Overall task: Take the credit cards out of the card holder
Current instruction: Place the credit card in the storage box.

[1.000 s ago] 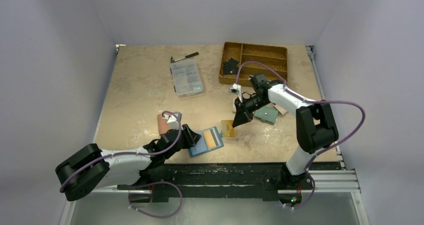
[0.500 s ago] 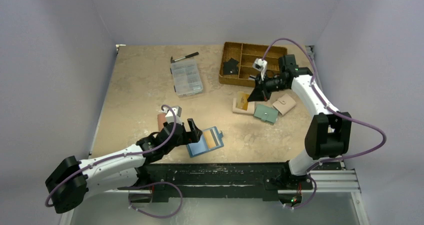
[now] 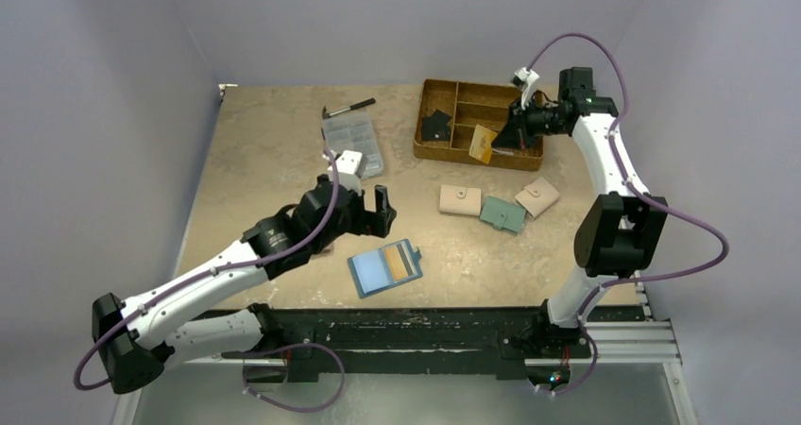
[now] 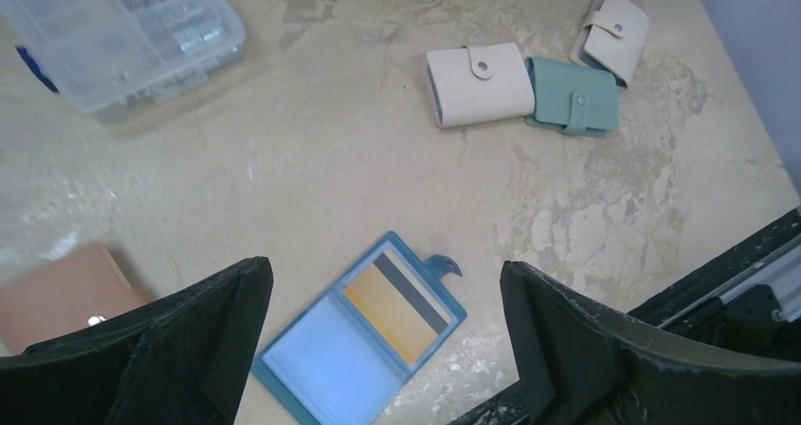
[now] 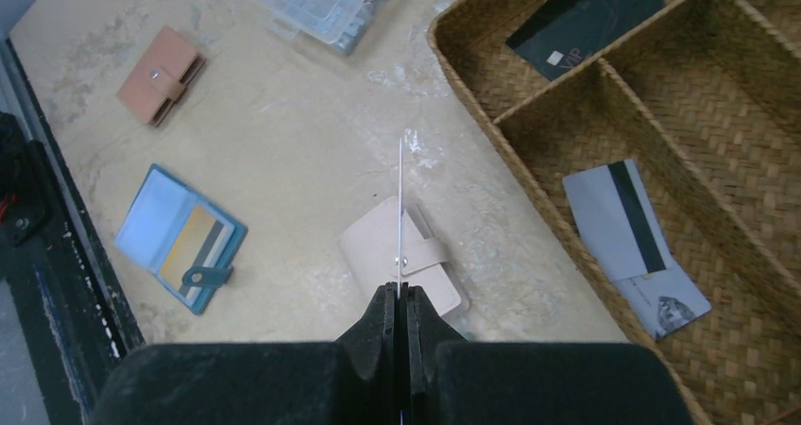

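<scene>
The left fingers (image 4: 203, 345) stand wide apart with nothing between them, hanging above the bench (image 3: 255, 151) over the card holder (image 3: 384, 267). One pink wallet (image 4: 59, 296) lies shut to their left. Farther back sit one clear compartment box (image 3: 351, 146) and one hammer (image 3: 349, 109).

The card holder lies open and flat near the bench's front edge. Its left pocket is pale blue and bare. Its right pocket shows an orange-tan card (image 4: 397, 307) with a dark band beside it (one card or two stacked, I cannot tell).

To the right lie three shut wallets. One beige wallet (image 3: 460, 199) touches one teal wallet (image 3: 502, 213), and a second beige wallet (image 3: 536, 196) lies just beside that.

One wicker tray (image 5: 524, 203) at the back holds four cards. Two black cards (image 5: 586, 19), one marked "VIP", are in one compartment. Two grey cards (image 5: 635, 246), one with a black stripe, are in the next (their small print is unreadable).

The right fingers (image 5: 373, 326) are pressed tight on one tan card (image 3: 483, 144), held by its edge above the tray's near rim.
</scene>
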You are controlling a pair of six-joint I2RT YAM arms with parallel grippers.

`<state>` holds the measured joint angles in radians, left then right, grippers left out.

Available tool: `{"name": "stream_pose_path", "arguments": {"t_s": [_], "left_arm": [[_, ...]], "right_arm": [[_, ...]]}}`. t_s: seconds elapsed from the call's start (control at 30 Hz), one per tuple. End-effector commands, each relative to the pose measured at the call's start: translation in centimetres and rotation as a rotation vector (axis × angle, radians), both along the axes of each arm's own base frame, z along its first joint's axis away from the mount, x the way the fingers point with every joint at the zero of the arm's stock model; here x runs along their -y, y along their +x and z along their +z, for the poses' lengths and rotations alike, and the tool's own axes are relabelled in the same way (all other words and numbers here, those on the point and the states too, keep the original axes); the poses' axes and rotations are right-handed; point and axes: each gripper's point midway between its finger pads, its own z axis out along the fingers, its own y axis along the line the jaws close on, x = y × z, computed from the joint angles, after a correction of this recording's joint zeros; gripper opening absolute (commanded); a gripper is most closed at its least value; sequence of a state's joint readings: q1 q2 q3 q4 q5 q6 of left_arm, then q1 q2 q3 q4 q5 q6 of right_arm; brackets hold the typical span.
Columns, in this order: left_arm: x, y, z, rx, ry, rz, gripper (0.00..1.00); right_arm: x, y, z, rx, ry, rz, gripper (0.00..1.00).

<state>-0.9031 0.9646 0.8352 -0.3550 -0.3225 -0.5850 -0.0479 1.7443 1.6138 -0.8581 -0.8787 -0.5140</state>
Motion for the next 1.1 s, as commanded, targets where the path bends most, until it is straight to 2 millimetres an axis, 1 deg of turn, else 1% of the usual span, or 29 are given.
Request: {"name": "stream_pose_path", "arguments": {"t_s": [0.0,0.03,0.13,0.23,0.33,0.4,0.5,0.6,0.67,0.73,0.83,0.93,1.07], "left_arm": [[-0.4,1.2,0.3,0.03,0.256,-0.089,0.99],[-0.2,1.6,0.7,0.039,0.281,-0.101,0.99],[0.1,2.6,0.4,0.059,0.384,-0.141,0.99],[-0.2,3.8,-0.9,0.096,0.469,-0.138,0.99],[-0.1,4.5,-2.3,0.122,0.486,-0.127,0.99],[0.5,4.8,-2.4,0.129,0.468,-0.128,0.99],[1.1,5.1,-3.4,0.12,0.484,-0.147,0.99],[0.3,5.4,-4.3,0.105,0.553,-0.132,0.99],[0.2,5.6,-4.4,0.112,0.574,-0.132,0.99],[0.1,5.8,-4.5,0.125,0.592,-0.143,0.99],[0.0,6.0,-4.5,0.133,0.603,-0.138,0.99],[-0.7,6.2,-4.8,0.131,0.63,-0.115,0.99],[-1.4,6.4,-4.6,0.137,0.646,-0.09,0.99]], "right_arm": [[0.8,1.8,2.2,0.061,-0.006,-0.047,0.0],[1.0,2.1,2.3,0.062,-0.008,-0.054,0.0],[1.6,2.9,2.9,0.074,-0.015,-0.076,0.0],[2.0,4.0,3.3,0.083,-0.013,-0.101,0.0],[2.3,4.9,3.4,0.084,-0.011,-0.119,0.0],[2.6,5.5,3.1,0.081,-0.009,-0.13,0.0],[2.9,6.4,2.6,0.075,0.0,-0.153,0.0],[3.4,7.5,2.4,0.071,0.01,-0.177,0.0],[3.9,8.4,2.4,0.073,0.019,-0.205,0.0],[4.5,9.5,2.5,0.074,0.038,-0.247,0.0],[5.3,11.4,2.3,0.05,0.092,-0.355,0.0],[5.5,13.3,1.8,0.015,0.176,-0.466,0.0],[5.8,15.7,0.2,-0.075,0.272,-0.602,0.0]]}}
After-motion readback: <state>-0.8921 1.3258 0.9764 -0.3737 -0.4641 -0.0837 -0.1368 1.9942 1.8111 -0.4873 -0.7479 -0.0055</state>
